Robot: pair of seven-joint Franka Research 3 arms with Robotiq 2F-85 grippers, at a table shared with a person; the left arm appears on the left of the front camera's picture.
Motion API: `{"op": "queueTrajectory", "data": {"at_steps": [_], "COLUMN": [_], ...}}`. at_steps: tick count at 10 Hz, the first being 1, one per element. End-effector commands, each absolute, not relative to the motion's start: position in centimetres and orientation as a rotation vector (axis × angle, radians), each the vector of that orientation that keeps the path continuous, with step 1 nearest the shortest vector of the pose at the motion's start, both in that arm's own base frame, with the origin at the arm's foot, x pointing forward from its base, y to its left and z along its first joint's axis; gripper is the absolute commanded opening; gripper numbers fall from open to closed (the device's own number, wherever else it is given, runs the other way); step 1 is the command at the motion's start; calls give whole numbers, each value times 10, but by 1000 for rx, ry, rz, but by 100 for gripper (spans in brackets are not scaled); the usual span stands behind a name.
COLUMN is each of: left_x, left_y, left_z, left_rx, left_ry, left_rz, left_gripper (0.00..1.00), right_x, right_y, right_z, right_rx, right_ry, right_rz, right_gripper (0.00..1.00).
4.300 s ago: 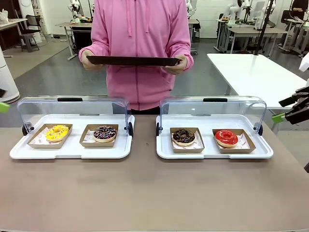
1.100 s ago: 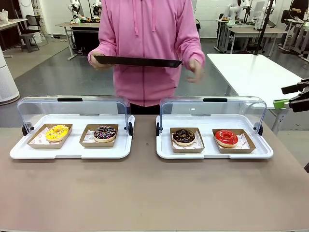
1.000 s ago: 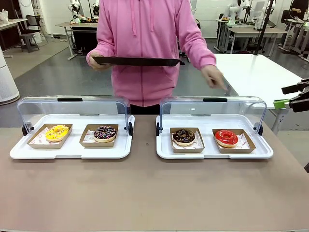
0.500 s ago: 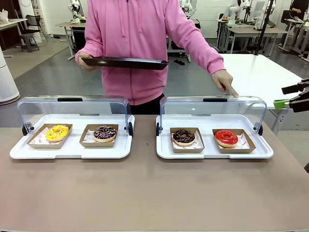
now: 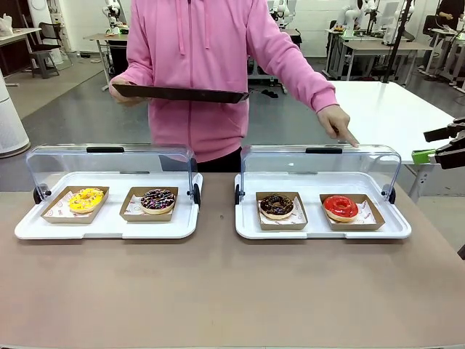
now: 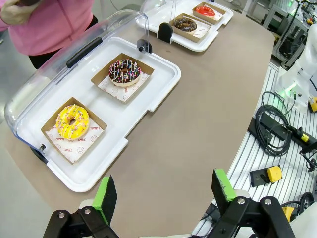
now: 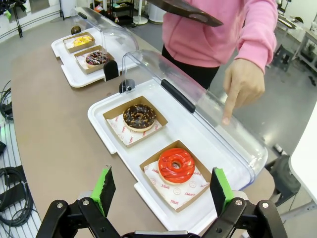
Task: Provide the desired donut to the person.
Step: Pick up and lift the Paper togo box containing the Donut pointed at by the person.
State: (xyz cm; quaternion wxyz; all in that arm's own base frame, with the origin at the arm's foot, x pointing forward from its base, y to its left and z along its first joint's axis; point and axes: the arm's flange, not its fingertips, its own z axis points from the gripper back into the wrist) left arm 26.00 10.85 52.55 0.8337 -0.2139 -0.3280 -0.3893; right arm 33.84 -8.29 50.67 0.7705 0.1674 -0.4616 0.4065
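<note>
The person (image 5: 211,65) in a pink hoodie stands at the far side, holding a dark tray (image 5: 178,92) in one hand. The other hand (image 5: 339,123) points a finger down over the red donut (image 5: 340,206) in the right white tray (image 5: 320,229); the pointing hand (image 7: 241,89) hovers above the open lid. Beside the red donut (image 7: 176,165) lies a chocolate donut (image 5: 276,205). The left white tray (image 5: 102,229) holds a yellow donut (image 5: 86,198) and a sprinkled chocolate donut (image 5: 158,200). My right gripper (image 7: 161,191) stands open off the table's right end (image 5: 442,154). My left gripper (image 6: 163,193) is open above the table's left corner.
Both white trays have clear lids (image 5: 320,169) tipped open toward the person. Each donut sits in a brown cardboard holder (image 5: 351,216). A white table (image 5: 385,109) stands behind at right. Cables and a rail (image 6: 277,139) lie beside the table.
The person freed one hand from the dark tray, reached it toward the right case and now points down at the red donut. The dark tray shifted left. Both grippers moved.
</note>
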Motion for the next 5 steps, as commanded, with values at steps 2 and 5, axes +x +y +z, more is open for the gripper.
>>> {"op": "queueTrajectory", "data": {"at_steps": [2, 5], "left_x": [259, 259], "left_y": [110, 110], "left_z": [525, 525], "left_rx": [-464, -464], "left_ry": [-705, -705], "left_rz": [-839, -839], "left_gripper": [100, 100], "right_x": [342, 342], "right_y": [-82, -82], "right_z": [504, 504], "right_rx": [377, 377], "right_ry": [-1007, -1007], "right_rz": [880, 880], "right_gripper": [100, 100]}}
